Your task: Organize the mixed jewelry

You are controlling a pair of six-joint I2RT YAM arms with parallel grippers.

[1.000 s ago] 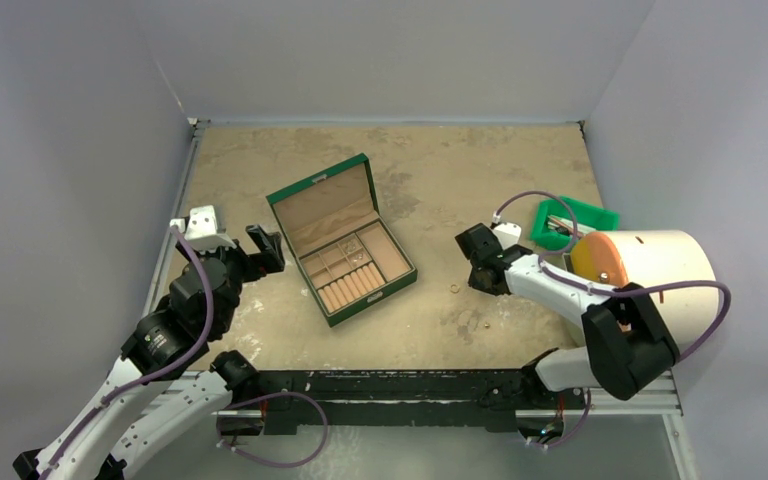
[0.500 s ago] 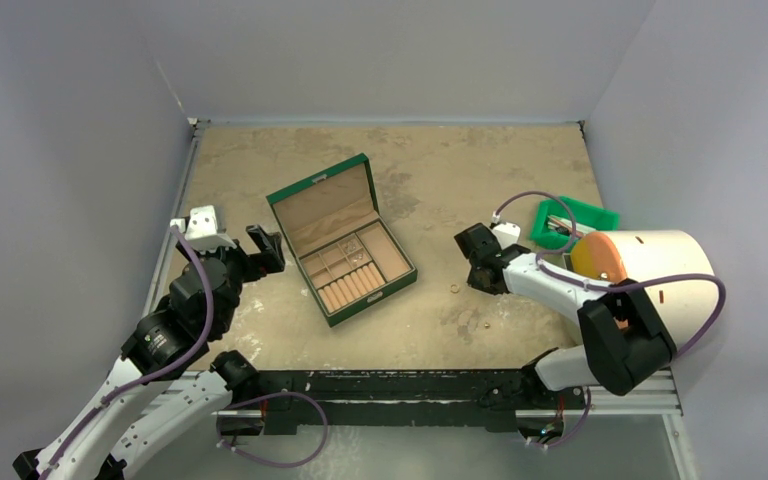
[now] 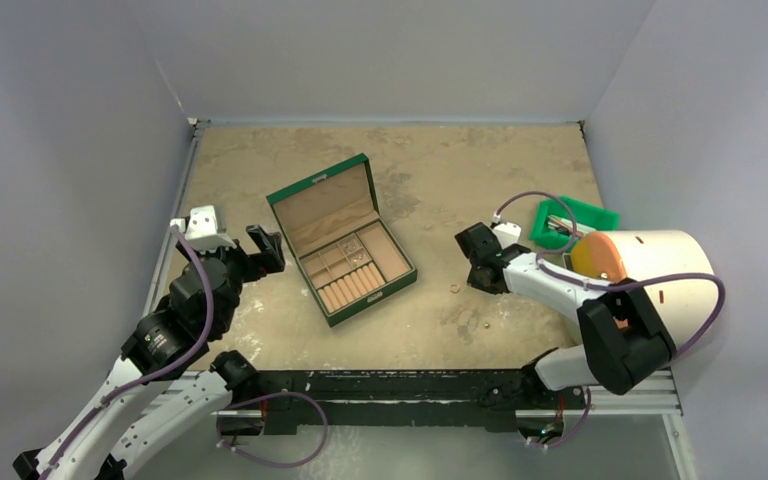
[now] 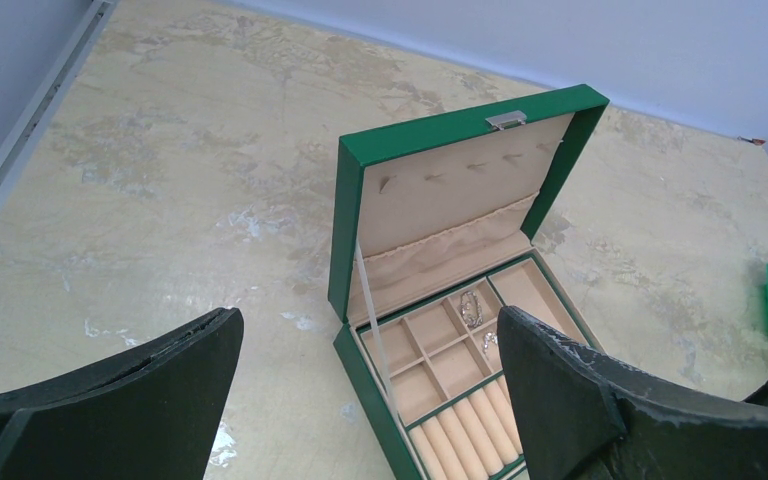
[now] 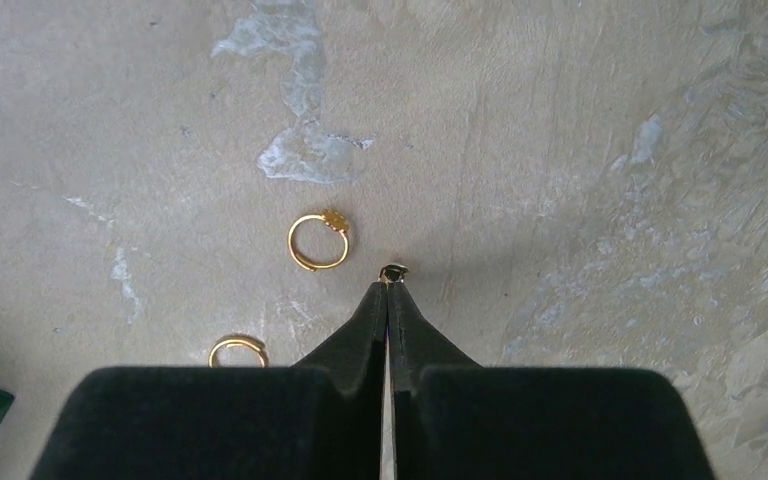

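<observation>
Clamped flat together at the right gripper (image 5: 390, 280), black fingers (image 5: 360, 335) nipping a tiny gold-coloured metal stud (image 5: 393, 271) at their very tip. Low over the mottled beige table (image 3: 520, 160), to the right of the open green hinged box with tan compartments (image 3: 340, 240) and apart from it. Just beside the tip, also right of the box, a thin gold-coloured ring with a small setting (image 5: 318, 241). Nearer the box than that, a plain gold-coloured hoop (image 5: 237, 350). Both flat on the table, touching nothing. Spread wide and holding nothing at the left gripper (image 4: 365, 330), left of the box and facing it. Inside the box, in the small square compartments between lid and ring rolls, a few silver-coloured pieces (image 4: 471, 308). Farther right of the box than the right gripper, a small bright green tray (image 3: 572, 222).
</observation>
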